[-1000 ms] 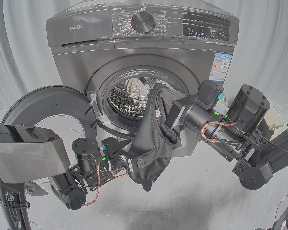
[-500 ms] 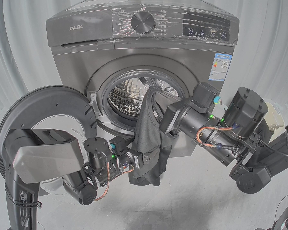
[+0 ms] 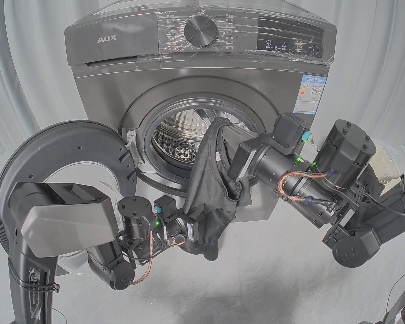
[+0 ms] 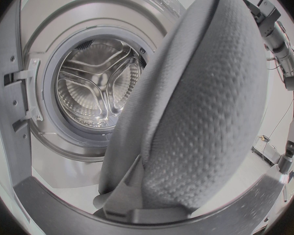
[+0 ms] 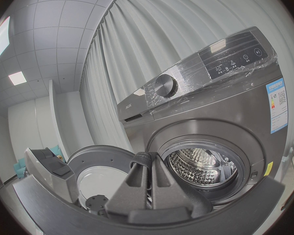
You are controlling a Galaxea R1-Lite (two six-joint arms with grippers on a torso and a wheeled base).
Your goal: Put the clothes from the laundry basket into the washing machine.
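Right claw [image 5: 149,175] clamped on dark garment [image 3: 211,190] top hem; left claw [image 3: 197,228] clamped on lower fold. Washing machine [image 3: 121,91] drum [image 3: 180,136] just beyond claws. Risk: loose tail under left claw snags rim and hangs outside drum.

A dark grey garment [image 3: 211,181] hangs at the washing machine [image 3: 121,86] mouth.
It droops crumpled before the open drum [image 3: 180,136]; the round door [image 3: 67,149] stands wide open on the left.

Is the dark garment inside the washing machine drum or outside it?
Outside. The dark garment hangs in front of the opening, held by the right hand above and left hand below; the drum behind looks empty.
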